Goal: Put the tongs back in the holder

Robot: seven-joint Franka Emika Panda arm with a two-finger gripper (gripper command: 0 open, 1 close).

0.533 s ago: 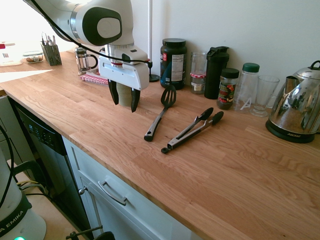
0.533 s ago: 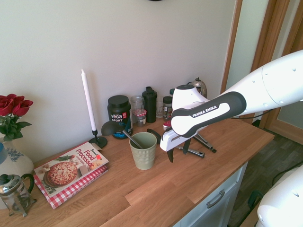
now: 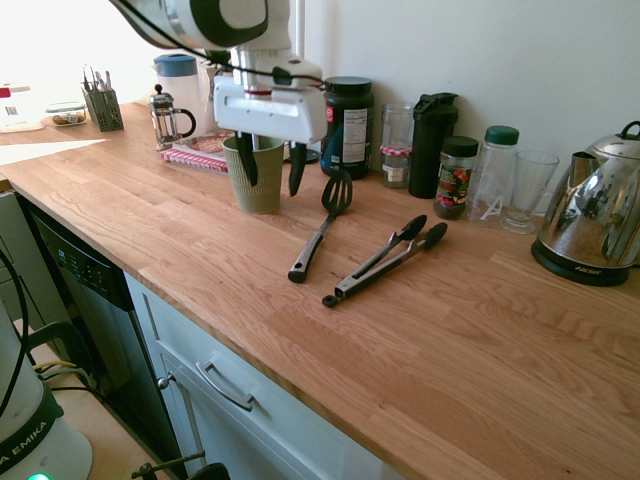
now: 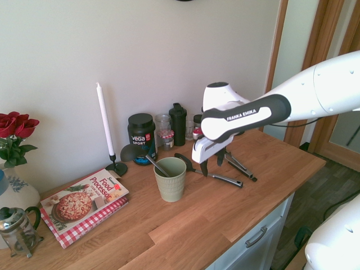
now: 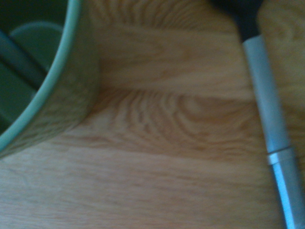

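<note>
The gripper (image 3: 271,172) has its two dark fingers spread wide with nothing between them, pointing down above the counter (image 3: 450,350), near the olive-green ribbed holder (image 4: 171,183); the white arm (image 4: 304,98) reaches in from the right in the second exterior view and bends down at the wrist

The tongs (image 3: 385,262) lie flat on the counter, outside the holder and well apart from it, their long axis slanting in the first exterior view from the black hinge end at lower left to the black tips at upper right, the two arms slightly parted; the black slotted spatula (image 3: 322,232) lies between them and the holder, its head toward the wall

The holder stands upright with a dark-headed utensil (image 4: 145,157) leaning in it, while behind stand a black tub (image 4: 142,136) and a dark shaker bottle (image 3: 432,146)
</note>
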